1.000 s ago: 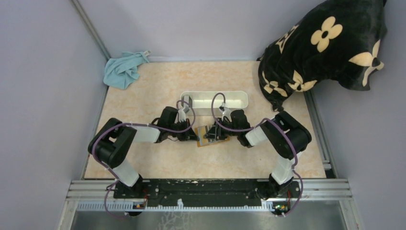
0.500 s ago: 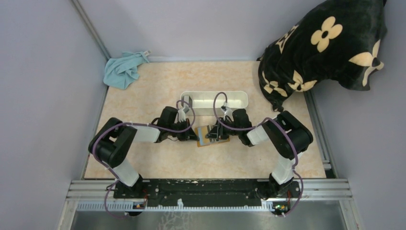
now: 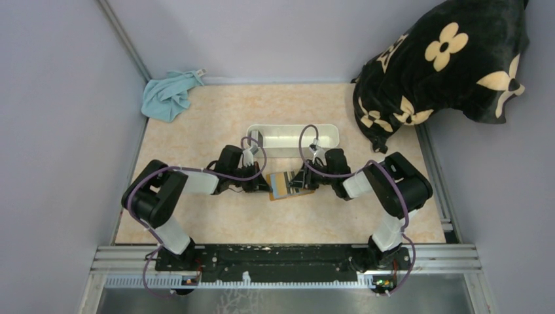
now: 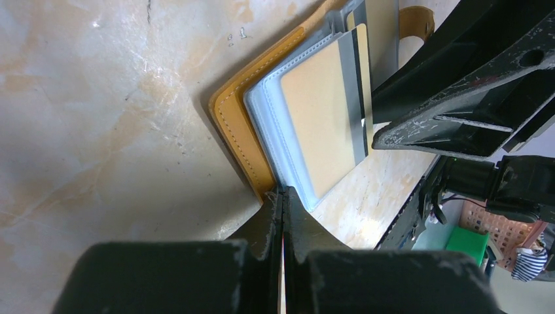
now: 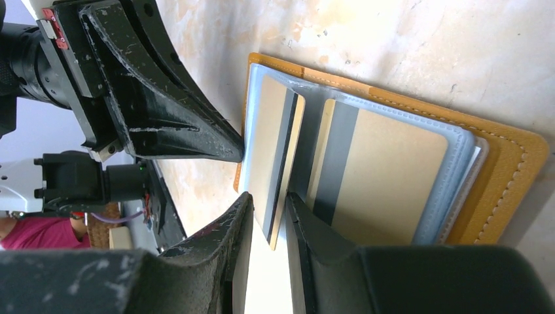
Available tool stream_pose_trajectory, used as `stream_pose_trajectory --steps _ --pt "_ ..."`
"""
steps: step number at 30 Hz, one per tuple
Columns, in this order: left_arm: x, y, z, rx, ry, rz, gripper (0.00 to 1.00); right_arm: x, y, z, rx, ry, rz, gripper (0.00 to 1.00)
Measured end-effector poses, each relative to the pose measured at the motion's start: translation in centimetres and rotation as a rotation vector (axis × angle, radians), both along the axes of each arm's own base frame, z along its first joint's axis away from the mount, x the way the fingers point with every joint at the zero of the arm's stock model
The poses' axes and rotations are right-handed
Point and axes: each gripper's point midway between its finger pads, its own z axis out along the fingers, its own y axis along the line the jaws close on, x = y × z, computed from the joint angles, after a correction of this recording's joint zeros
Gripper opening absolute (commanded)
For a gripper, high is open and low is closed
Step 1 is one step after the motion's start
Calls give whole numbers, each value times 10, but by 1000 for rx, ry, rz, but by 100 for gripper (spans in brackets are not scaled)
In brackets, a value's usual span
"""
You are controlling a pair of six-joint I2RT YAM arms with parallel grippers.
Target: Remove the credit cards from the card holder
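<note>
1. Orange-brown leather card holder (image 5: 507, 190), lying open on marbled table (image 5: 406, 39), near white tray (image 3: 294, 136), between both grippers.
2. Left gripper (image 4: 283, 193): fingers pressed fully together, tips touching the holder's edge.
3. Right gripper (image 5: 269, 200): part open around striped tan card (image 5: 267, 147), partly out of its clear sleeve.
4. Second striped card (image 5: 393, 176): seated in the adjacent sleeve.
</note>
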Motion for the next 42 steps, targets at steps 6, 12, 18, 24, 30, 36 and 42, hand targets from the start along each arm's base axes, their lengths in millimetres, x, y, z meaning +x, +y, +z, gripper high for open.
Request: stream_pose_trajectory --steps 6,12,18,24,30,36,42 --pt "0 0 0 0 1 0 0 0 -1 1 3 0 0 19" --pt "0 0 0 -1 0 0 0 -3 -6 -3 1 13 -7 15" --pt "0 0 0 -1 -1 0 0 -4 -7 -4 2 13 -5 2" --pt "0 0 0 -2 0 0 0 -4 -6 -3 6 9 -5 0" --pt "0 0 0 -2 0 0 0 -1 -9 -2 7 8 -13 0" --pt "0 0 0 -3 -2 1 0 12 -25 3 12 -1 -57 0" --pt "0 0 0 -3 -2 1 9 19 -38 17 -5 -48 -85 0"
